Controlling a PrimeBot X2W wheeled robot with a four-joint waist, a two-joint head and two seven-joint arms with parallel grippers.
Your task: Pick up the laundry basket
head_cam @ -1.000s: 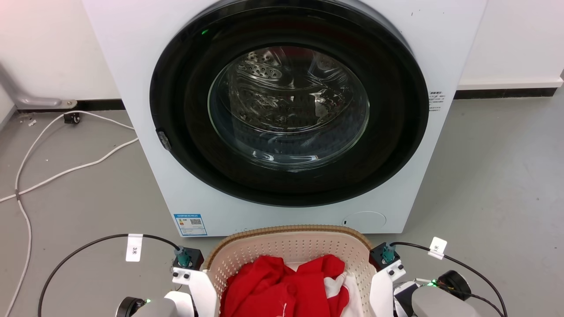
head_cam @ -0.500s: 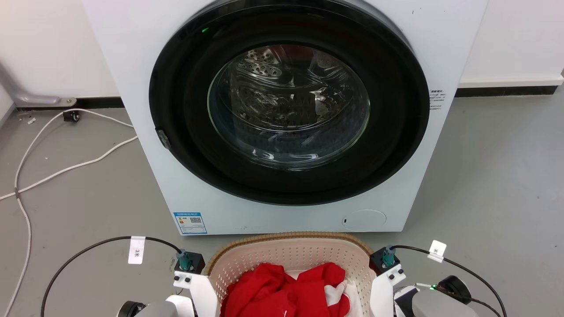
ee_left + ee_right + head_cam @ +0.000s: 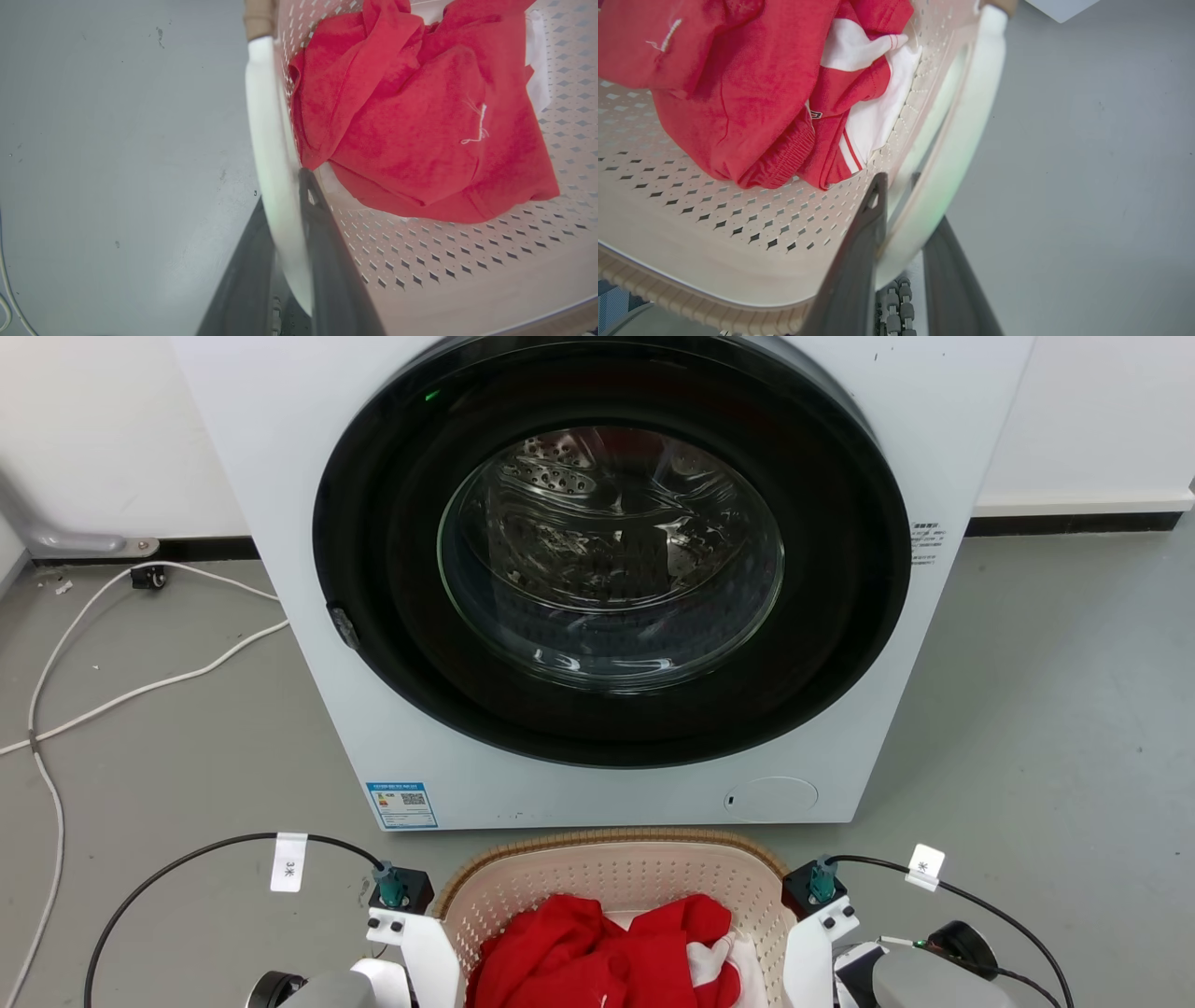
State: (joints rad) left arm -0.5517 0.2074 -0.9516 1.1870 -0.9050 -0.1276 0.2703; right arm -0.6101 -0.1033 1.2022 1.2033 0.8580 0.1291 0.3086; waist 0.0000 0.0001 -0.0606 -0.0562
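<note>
The left gripper [image 3: 285,196] is clamped on the white side handle [image 3: 268,121] of the laundry basket [image 3: 420,261]. One dark finger lies inside the perforated wall and the other outside it. The right gripper [image 3: 903,196] grips the opposite handle [image 3: 966,130] the same way, so the white bar is pinched between its fingers.

Inside the basket, a crumpled red garment [image 3: 420,130] lies on the cream floor, with a loose white thread [image 3: 474,126] on it. In the right wrist view, red-and-white striped clothing [image 3: 859,107] fills the upper left of the frame. It carries a small dark tag [image 3: 813,114] whose lettering is too small to read.

In the head view the basket sits at the bottom centre, its brown woven-look rim [image 3: 616,838] just in front of the washing machine [image 3: 308,709]. To either side of the basket runs a black cable. The left cable's white tag [image 3: 288,870] reads "3米"; the marking on the right cable's tag [image 3: 924,863] is not legible.

The machine's round glass door [image 3: 611,555] is shut, and a green light [image 3: 432,398] glows on its dark ring. A blue-and-white energy label [image 3: 403,805] with a QR code is stuck at the lower left of the machine's front, its print unreadable. The small sticker [image 3: 924,549] on the right edge is also unreadable. White cords [image 3: 140,691] trail over the grey floor at the left of the frame.
</note>
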